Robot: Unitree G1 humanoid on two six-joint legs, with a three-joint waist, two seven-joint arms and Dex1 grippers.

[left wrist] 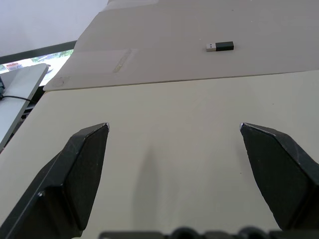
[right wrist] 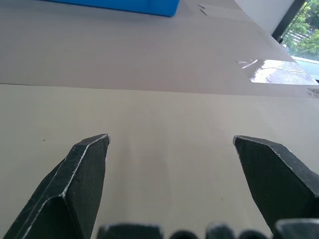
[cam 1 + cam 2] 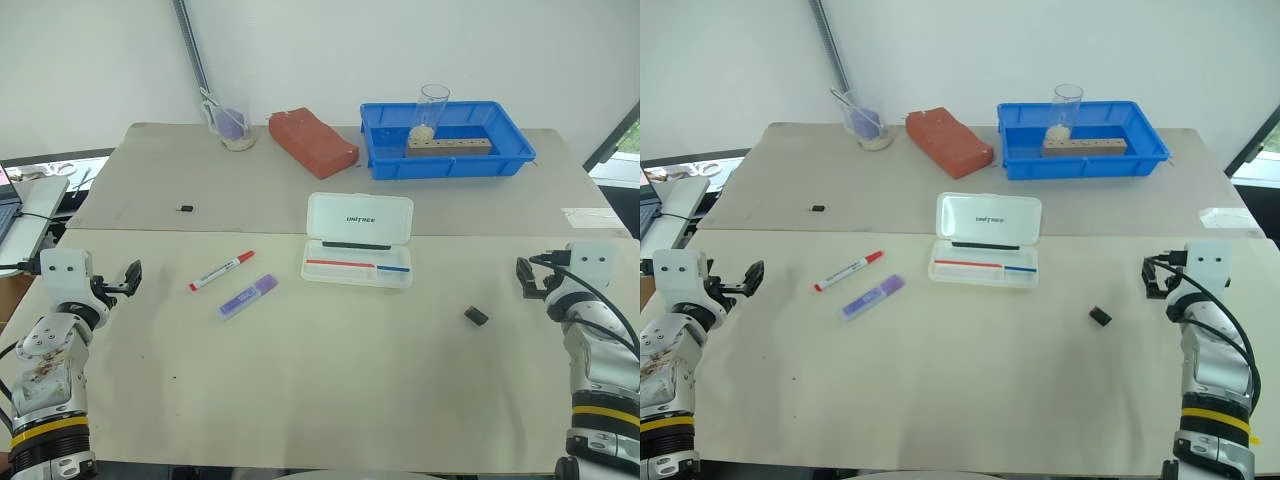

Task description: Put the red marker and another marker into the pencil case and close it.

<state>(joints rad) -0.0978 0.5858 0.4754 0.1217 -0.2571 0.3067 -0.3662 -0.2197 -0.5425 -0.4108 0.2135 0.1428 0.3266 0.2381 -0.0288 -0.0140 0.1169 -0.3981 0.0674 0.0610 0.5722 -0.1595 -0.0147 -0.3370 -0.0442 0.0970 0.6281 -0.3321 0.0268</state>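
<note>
Left eye view shows the beige table point(image 3: 330, 400) with both arms waiting at its 2 near corners, well apart from everything, so nothing blocks the sight of the work area.

At the far edge stands the blue tray point(image 3: 447, 160) with a wooden block point(image 3: 449, 147) and a clear glass point(image 3: 432, 110) in it, and beside it lies a red brick point(image 3: 312, 142). These sit at the back, probably only as distractors, out of the way of the task.

In the middle lies the pencil case point(image 3: 358, 240), its lid thrown open and flat toward the far side, so the tray part is ready to receive markers. Inside it I see already 1 black stick, 1 red and 1 blue, thin ones; what exactly they are I cannot tell well.

To the left of the case, apart from it, the red marker point(image 3: 222, 271) lies slanted, and just beside it, nearer to the robot, the purple marker point(image 3: 247, 296) lies almost parallel. Both lie on the left arm's side of the case, so I judge that this arm will take them.

The left gripper point(image 1: 174, 130) has its fingers spread fully wide and holds nothing; the right gripper point(image 2: 171, 140) is also spread wide and empty. No step of the task is done yet.

Smallest are a black cap-like piece point(image 3: 476, 316) at the right and a tiny black stick point(image 3: 185, 208) further back at the left.
</note>
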